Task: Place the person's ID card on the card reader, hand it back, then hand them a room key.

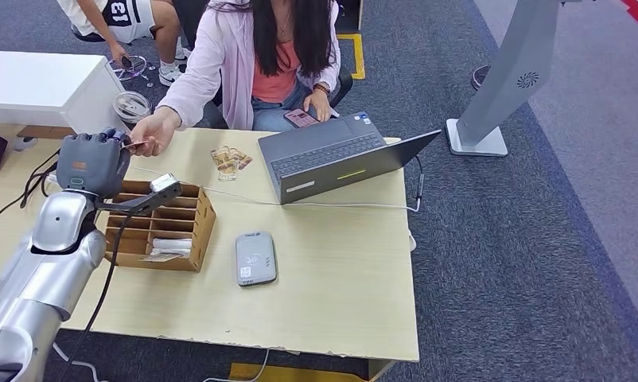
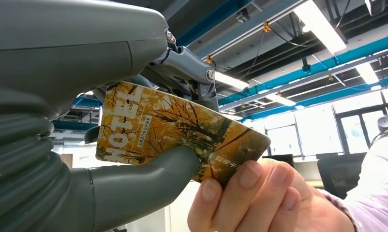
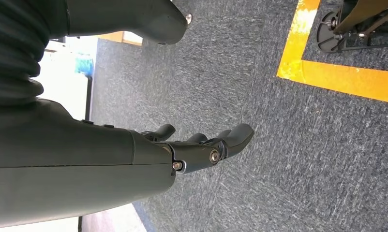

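Observation:
My left hand (image 1: 93, 161) is raised over the table's far left and pinches a room key card (image 2: 172, 130), printed with yellow autumn trees and the word HOTEL, between thumb and fingers. The person's hand (image 2: 245, 198) grips the card's other end, so both hold it; in the head view the person's hand (image 1: 153, 131) meets mine at the card (image 1: 133, 146). The grey card reader (image 1: 255, 258) lies flat at mid-table with nothing on it. My right hand (image 3: 201, 145) hangs over the carpet, fingers apart and empty.
A brown cardboard organizer (image 1: 196, 219) with slots stands just under my left arm. An open grey laptop (image 1: 340, 155) sits at the table's far right, some cards (image 1: 230, 159) beside it. A seated person in pink (image 1: 252, 64) faces me across the wooden table (image 1: 332, 302).

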{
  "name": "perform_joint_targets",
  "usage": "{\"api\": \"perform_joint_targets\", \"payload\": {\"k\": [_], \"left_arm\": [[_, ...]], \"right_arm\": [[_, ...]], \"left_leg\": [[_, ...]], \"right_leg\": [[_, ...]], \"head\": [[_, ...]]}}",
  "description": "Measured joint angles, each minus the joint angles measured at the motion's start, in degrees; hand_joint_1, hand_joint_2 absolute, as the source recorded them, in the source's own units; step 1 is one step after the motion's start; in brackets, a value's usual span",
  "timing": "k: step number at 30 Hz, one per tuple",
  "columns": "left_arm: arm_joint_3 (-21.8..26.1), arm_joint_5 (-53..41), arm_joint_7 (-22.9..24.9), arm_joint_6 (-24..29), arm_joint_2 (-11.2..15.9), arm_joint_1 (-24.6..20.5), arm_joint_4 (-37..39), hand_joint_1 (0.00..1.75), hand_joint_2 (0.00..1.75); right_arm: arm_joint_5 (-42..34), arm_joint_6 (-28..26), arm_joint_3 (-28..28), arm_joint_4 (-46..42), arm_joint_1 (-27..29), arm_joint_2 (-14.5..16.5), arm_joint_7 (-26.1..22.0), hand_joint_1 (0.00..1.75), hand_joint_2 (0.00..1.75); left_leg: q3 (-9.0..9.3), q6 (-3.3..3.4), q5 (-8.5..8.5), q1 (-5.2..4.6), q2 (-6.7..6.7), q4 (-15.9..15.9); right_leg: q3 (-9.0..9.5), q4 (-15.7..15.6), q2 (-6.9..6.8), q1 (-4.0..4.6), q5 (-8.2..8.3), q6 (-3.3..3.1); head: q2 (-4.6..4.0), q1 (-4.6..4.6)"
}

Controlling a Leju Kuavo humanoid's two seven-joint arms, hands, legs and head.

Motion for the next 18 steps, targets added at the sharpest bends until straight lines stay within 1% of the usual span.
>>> {"api": "perform_joint_targets", "payload": {"k": [4, 8, 18], "left_arm": [[0.00, -0.26, 0.35, 0.04, 0.09, 0.00, 0.34, 1.75, 1.75], [0.03, -0.16, 0.50, 0.50, 0.11, 0.03, 0.81, 0.00, 1.75], [1.04, -0.04, -0.47, 2.08, 0.02, 0.73, 1.32, 0.00, 1.75]], "right_arm": [[0.00, 0.01, 0.00, 0.00, -0.01, 0.00, -0.03, 0.00, 1.75], [0.00, -0.01, 0.00, 0.00, -0.01, 0.00, -0.04, 0.00, 1.75], [0.00, -0.33, -0.02, 0.00, -0.05, 0.00, -0.18, 0.00, 1.75]], "left_leg": [[-0.01, 0.00, 0.00, 0.00, 0.01, 0.00], [-0.05, 0.00, 0.00, 0.00, 0.02, 0.00], [-0.08, 0.00, 0.00, 0.00, 0.01, -0.01]], "right_leg": [[-0.02, 0.00, 0.01, 0.00, 0.00, 0.00], [-0.07, 0.00, 0.02, 0.01, 0.00, 0.00], [-0.09, 0.00, 0.01, 0.00, 0.00, 0.00]], "head": [[0.00, 0.01], [0.00, 0.01], [0.00, 0.01]]}}
